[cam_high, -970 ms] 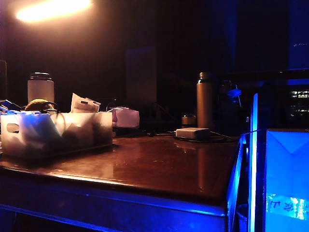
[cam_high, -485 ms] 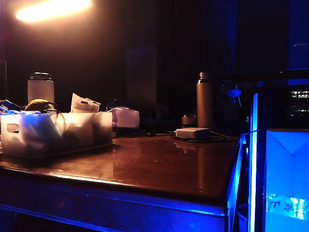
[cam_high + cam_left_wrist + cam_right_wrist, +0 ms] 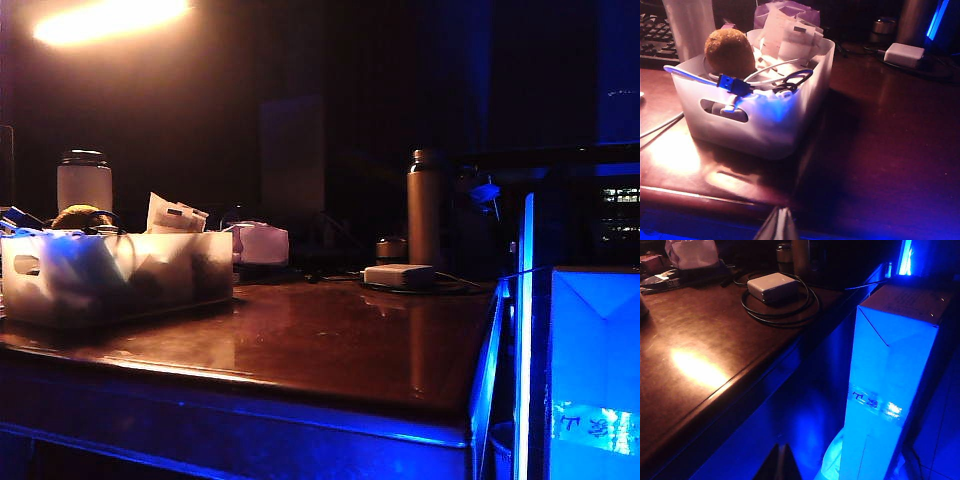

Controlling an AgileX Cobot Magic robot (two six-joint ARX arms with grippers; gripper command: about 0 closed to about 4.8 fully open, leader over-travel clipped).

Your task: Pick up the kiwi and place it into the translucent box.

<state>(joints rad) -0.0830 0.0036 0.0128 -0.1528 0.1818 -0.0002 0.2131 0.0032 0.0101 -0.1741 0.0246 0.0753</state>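
Dim desk point(image 3: 880, 150): kiwi point(image 3: 730, 51) perches atop cables in the box point(image 3: 765, 125), could roll off; left gripper point(image 3: 781, 225) and right gripper point(image 3: 781, 462) hang closed, empty, off the desk's edge.

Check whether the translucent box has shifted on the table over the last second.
No. The translucent box sits at the same spot relative to the jar behind it, kiwi inside.

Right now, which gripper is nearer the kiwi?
Left. The left gripper sits shut at the table's near edge facing the translucent box that holds the kiwi. The right gripper, shut, hangs off the table's right side.
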